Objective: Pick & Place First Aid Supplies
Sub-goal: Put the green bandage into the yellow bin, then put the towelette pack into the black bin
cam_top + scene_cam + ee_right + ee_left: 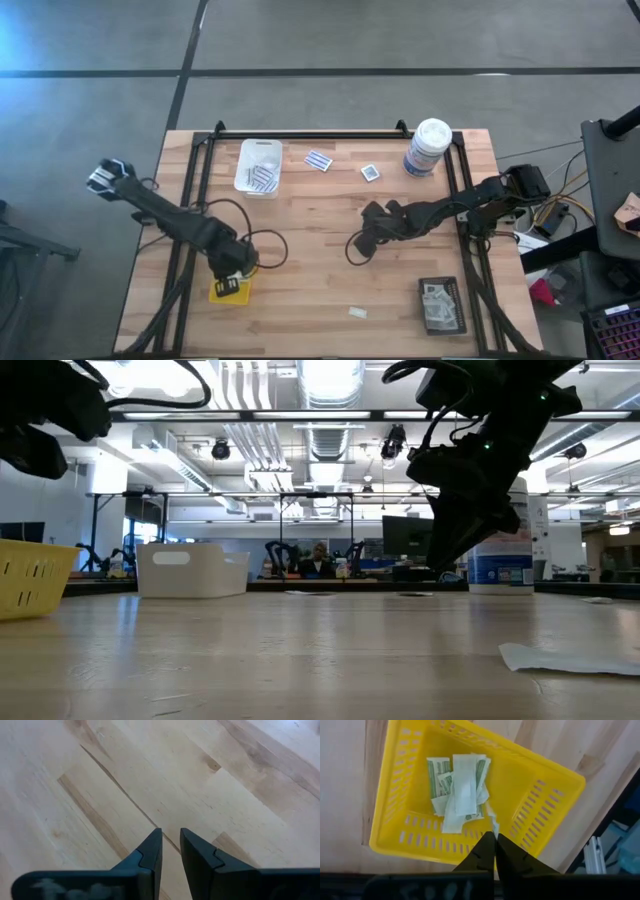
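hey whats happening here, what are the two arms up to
Two robot arms are sorting small first aid packets into trays on a wooden table. The left tool is shut and sits over the yellow tray, which already holds a small pile of packets. The right tool is slightly open over bare wood near the table's middle, holding nothing. A blue-striped packet, a dark-centred square and a pale strip are loose on the table. The white tray and black tray hold some too.

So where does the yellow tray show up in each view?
High view: yellow tray at lower left, under the left gripper.
Low view: far left edge.
Left wrist view: fills the centre, packets inside.
Right wrist view: not in it.
Shared landmark: white tray.
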Controlling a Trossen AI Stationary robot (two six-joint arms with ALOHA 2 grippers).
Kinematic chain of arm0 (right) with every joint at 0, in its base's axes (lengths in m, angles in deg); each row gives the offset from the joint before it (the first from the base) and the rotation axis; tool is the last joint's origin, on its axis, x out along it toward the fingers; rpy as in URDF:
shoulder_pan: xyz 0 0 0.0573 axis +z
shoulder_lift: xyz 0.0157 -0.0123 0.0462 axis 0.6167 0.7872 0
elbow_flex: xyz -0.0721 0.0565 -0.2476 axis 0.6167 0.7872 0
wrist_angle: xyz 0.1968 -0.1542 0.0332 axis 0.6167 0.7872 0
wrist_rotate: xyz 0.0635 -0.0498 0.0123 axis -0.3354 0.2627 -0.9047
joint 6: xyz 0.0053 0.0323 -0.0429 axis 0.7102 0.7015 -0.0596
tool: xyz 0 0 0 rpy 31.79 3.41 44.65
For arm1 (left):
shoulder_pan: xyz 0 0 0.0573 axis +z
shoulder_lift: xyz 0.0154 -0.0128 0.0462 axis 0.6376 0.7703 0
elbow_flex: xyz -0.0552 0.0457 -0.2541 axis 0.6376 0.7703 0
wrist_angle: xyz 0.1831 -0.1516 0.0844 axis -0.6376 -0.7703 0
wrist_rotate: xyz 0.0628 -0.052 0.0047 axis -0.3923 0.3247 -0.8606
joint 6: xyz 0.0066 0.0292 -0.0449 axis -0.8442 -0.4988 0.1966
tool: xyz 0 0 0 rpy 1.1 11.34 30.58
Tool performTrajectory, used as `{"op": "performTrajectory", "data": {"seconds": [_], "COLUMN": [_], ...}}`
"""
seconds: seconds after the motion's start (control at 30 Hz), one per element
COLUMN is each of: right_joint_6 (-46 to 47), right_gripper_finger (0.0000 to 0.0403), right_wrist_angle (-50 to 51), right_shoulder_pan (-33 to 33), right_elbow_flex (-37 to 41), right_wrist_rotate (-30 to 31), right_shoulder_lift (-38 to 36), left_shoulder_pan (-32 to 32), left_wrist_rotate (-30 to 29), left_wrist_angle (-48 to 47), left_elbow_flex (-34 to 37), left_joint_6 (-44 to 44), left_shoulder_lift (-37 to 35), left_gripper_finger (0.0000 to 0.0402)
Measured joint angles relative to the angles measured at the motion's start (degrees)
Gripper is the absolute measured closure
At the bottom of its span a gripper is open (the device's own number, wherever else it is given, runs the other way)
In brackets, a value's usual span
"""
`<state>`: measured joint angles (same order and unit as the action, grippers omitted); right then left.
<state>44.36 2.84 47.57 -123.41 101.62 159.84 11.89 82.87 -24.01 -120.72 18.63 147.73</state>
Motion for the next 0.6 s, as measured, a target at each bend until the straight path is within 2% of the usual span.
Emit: {"op": "performTrajectory", "data": {"seconds": [0.37, 0.6], "right_joint_6": [1.45, 1.43], "right_gripper_finger": [0.0328, 0.033], "right_wrist_angle": [0.08, 0.4], "right_shoulder_pan": [1.0, 1.53], "right_elbow_flex": [0.04, 0.07], "right_wrist_rotate": [-0.13, -0.13], "right_shoulder_lift": [0.0, -0.04], "left_shoulder_pan": [0.71, 2.32], "left_wrist_rotate": [0.1, 0.07], "left_wrist_angle": [-0.1, -2.4], "left_elbow_flex": [0.03, -2.41], "left_joint_6": [-5.75, -14.36], "left_shoulder_lift": [1.16, 1.16], "left_gripper_finger": [0.03, 0.0287]}}
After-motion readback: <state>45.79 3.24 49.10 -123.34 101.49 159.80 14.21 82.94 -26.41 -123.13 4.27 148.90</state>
